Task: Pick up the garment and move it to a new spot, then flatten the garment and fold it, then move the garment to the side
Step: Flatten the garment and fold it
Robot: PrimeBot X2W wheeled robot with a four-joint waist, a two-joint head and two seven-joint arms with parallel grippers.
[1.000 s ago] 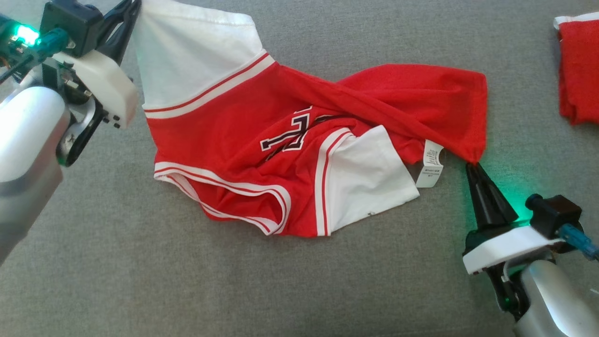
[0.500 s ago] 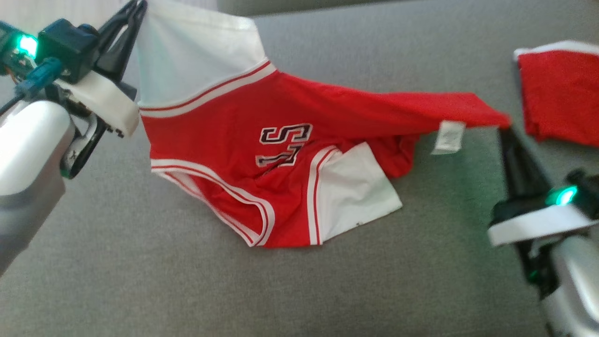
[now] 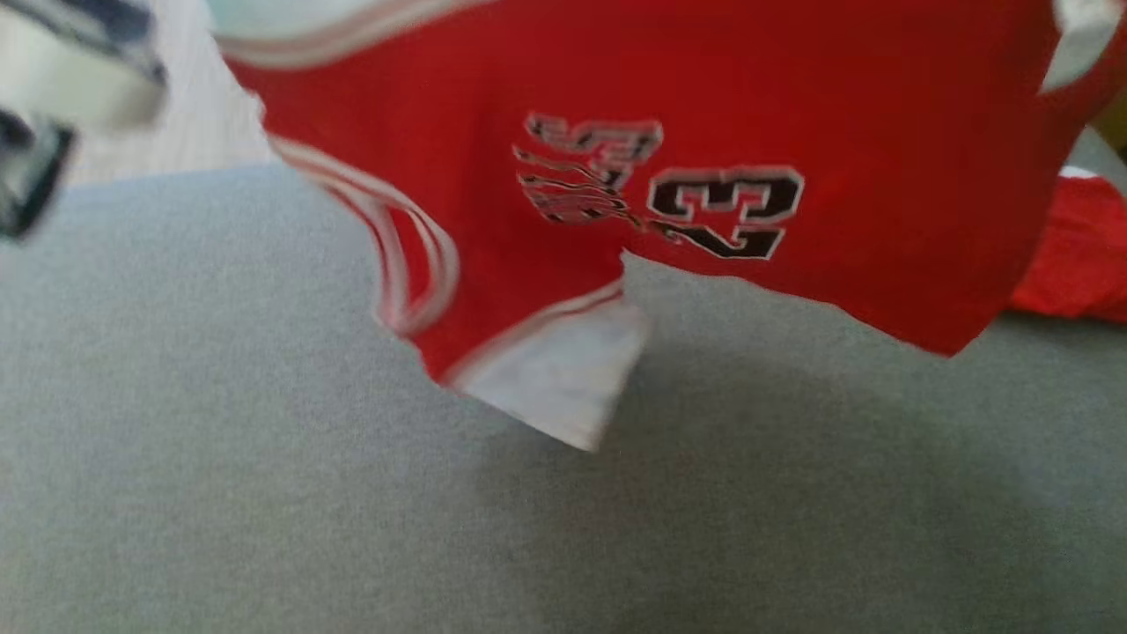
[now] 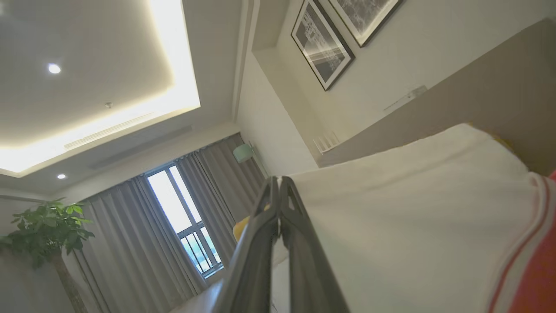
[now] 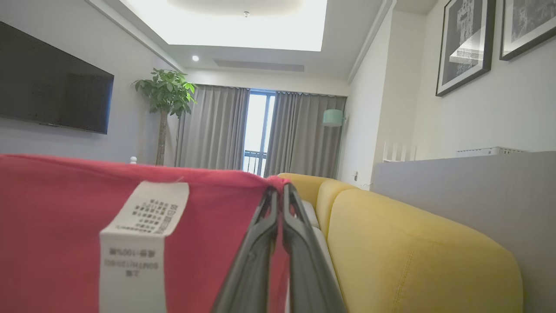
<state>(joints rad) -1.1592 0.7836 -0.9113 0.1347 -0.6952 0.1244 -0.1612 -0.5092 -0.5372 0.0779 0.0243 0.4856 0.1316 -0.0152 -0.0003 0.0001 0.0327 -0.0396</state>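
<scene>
I see the garment (image 3: 493, 79), a red jersey with white trim, hanging stretched across the top of the head view. It is blurred and hangs above the grey fabric surface (image 3: 264, 493). Its black-and-white number print (image 3: 669, 189) faces me, and a white sleeve (image 3: 555, 387) dangles lowest. I cannot tell whether that sleeve touches the surface.

In the left wrist view, the left gripper (image 4: 278, 181) has its jaws pressed together on the edge of the garment's white panel. In the right wrist view, the right gripper (image 5: 278, 190) has its jaws pinched narrow on a corner of the red hem. The care label (image 5: 139, 234) hangs just beside the fingers.

A second red cloth (image 3: 1074, 264) lies on the surface at the right edge of the head view. Past the right gripper stand a yellow sofa (image 5: 412, 243) and grey curtains (image 5: 299, 134).
</scene>
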